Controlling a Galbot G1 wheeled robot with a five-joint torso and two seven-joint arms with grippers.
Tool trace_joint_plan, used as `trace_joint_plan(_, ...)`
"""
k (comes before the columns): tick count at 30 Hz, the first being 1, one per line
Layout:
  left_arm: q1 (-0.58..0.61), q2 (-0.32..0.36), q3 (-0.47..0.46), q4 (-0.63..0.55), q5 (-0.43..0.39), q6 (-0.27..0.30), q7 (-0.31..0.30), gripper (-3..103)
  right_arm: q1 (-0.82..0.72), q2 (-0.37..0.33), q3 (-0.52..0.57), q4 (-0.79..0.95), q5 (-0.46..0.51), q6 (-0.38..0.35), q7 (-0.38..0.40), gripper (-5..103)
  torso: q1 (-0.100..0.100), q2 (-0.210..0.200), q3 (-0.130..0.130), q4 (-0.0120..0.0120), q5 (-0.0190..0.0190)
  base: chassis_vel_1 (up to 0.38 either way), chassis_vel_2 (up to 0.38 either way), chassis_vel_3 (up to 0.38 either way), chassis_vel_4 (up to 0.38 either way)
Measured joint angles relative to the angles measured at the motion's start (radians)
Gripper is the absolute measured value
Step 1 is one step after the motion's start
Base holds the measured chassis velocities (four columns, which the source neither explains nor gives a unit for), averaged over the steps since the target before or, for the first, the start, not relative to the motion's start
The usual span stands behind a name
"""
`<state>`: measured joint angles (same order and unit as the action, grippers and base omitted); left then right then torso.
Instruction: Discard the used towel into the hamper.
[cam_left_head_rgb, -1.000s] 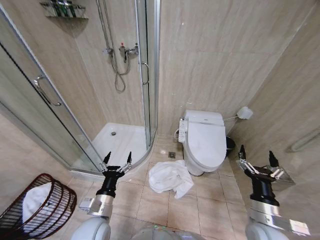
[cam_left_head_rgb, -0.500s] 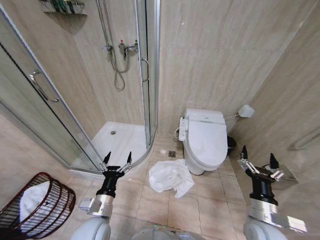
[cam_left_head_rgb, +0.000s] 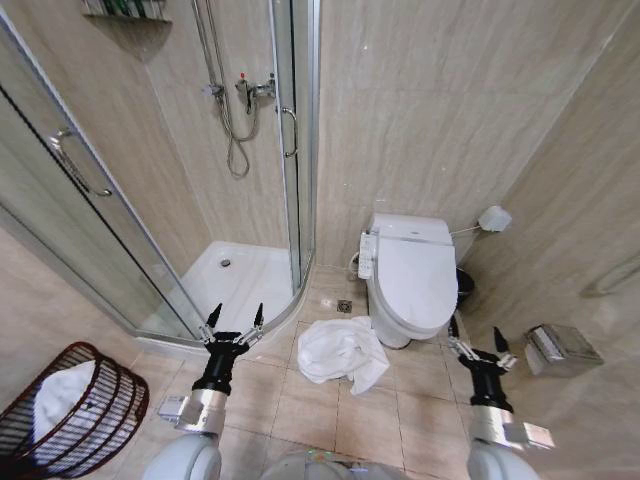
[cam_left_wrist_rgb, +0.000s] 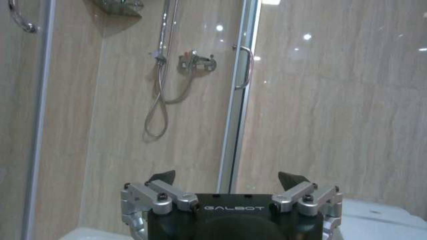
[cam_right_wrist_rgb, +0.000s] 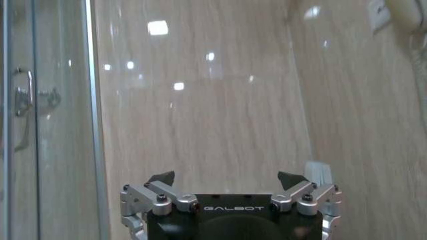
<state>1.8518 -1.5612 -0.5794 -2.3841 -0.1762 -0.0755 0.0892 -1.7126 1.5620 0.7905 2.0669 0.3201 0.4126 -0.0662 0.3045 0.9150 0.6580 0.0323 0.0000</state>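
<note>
Here the towel (cam_left_head_rgb: 341, 355) lies between left tool (cam_left_head_rgb: 236, 316) and right tool (cam_left_head_rgb: 473, 340).

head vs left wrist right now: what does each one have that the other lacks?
Head only: the white towel crumpled on the floor by the toilet, the hamper with white cloth inside, and the right end effector, open. Left wrist only: nothing of the task. Both: the left end effector, open and empty, the shower hose and the shower door handle.

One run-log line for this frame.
left gripper open, raised | right gripper open, lowered | towel on floor by toilet | hamper robot's left
</note>
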Motion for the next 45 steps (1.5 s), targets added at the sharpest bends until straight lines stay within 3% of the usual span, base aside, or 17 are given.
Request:
trace_joint_plan(11, 0.000, 0.000, 0.000, 0.000, 0.000, 0.000, 0.000, 100, 0.006, 0.004, -0.005, 0.046, -0.059, 0.094, 0.032, 100, -0.020, -0.044, -0.024, 0.0000, 0.0000, 0.000, 0.000, 0.000, 0.000)
trace_joint_plan(13, 0.000, 0.000, 0.000, 0.000, 0.000, 0.000, 0.000, 100, 0.008, 0.005, 0.004, 0.072, -0.078, 0.137, 0.048, 100, -0.026, -0.059, -0.033, 0.0000, 0.0000, 0.000, 0.000, 0.000, 0.000)
trace_joint_plan(32, 0.000, 0.000, 0.000, 0.000, 0.000, 0.000, 0.000, 100, 0.001, 0.011, 0.006, 0.127, -0.063, 0.173, 0.055, 100, -0.060, -0.139, -0.079, 0.0000, 0.0000, 0.000, 0.000, 0.000, 0.000)
trace_joint_plan(41, 0.000, 0.000, 0.000, 0.000, 0.000, 0.000, 0.000, 100, -0.017, 0.015, 0.004, 0.188, -0.048, 0.110, 0.035, 100, -0.077, -0.177, -0.101, 0.0000, 0.0001, 0.000, 0.000, 0.000, 0.000)
trace_joint_plan(43, 0.000, 0.000, 0.000, 0.000, 0.000, 0.000, 0.000, 100, -0.048, 0.018, -0.031, 0.256, -0.002, -0.051, 0.047, 100, -0.083, -0.191, -0.108, 0.0000, -0.0003, 0.000, 0.000, 0.000, 0.000)
trace_joint_plan(45, 0.000, 0.000, 0.000, 0.000, 0.000, 0.000, 0.000, 100, -0.055, 0.018, -0.044, 0.273, 0.016, -0.093, 0.055, 100, -0.084, -0.195, -0.111, -0.0001, -0.0003, 0.000, 0.000, 0.000, 0.000)
